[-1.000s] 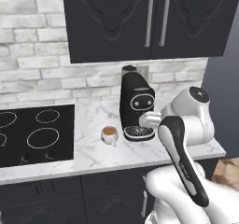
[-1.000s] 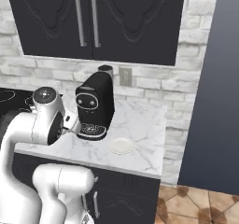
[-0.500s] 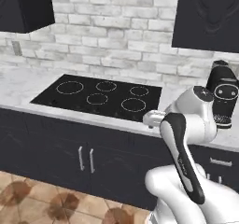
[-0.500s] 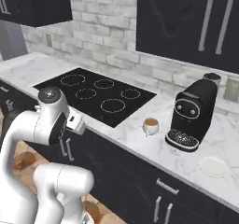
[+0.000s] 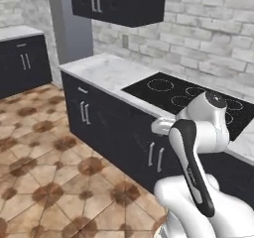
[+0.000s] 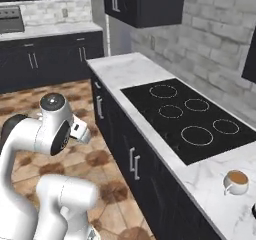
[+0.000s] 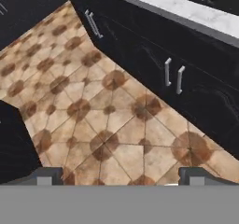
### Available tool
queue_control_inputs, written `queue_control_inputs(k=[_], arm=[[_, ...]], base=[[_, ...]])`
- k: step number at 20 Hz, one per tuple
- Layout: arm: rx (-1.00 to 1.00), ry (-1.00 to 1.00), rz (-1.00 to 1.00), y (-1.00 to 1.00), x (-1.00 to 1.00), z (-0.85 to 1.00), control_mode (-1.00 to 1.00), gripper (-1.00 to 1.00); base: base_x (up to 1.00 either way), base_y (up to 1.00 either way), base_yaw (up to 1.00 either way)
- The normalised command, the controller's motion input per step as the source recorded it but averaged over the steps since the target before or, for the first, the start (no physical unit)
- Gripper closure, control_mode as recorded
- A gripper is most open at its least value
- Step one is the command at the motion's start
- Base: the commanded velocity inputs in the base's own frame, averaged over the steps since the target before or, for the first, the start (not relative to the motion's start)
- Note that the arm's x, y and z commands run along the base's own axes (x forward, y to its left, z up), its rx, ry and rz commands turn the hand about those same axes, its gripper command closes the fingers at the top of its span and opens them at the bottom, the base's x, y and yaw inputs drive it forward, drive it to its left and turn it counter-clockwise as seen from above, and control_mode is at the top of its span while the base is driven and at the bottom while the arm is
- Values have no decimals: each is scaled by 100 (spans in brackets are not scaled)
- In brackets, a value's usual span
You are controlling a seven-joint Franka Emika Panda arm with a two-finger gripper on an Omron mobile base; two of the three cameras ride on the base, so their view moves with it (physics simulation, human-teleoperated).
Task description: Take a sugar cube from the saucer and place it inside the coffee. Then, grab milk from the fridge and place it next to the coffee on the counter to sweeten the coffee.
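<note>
My arm is folded at the elbow, claw [image 7: 119, 176] spread wide and empty, pointing down over the tiled floor [image 7: 107, 120]; the coffee [image 6: 235, 181] sits on the counter [image 6: 220, 184] far right

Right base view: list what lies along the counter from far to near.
Bare stretch of the counter → black hob with its ring marks → the coffee, standing on the marble just past the hob's near edge.
</note>
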Motion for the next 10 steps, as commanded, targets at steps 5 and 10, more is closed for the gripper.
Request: queue_control_inputs(k=[5, 10], arm=[[0, 0, 0, 0, 0, 0, 100, -100], [0, 0, 0, 0, 0, 0, 100, -100]], base=[[28, 20, 71], [19, 25, 72]])
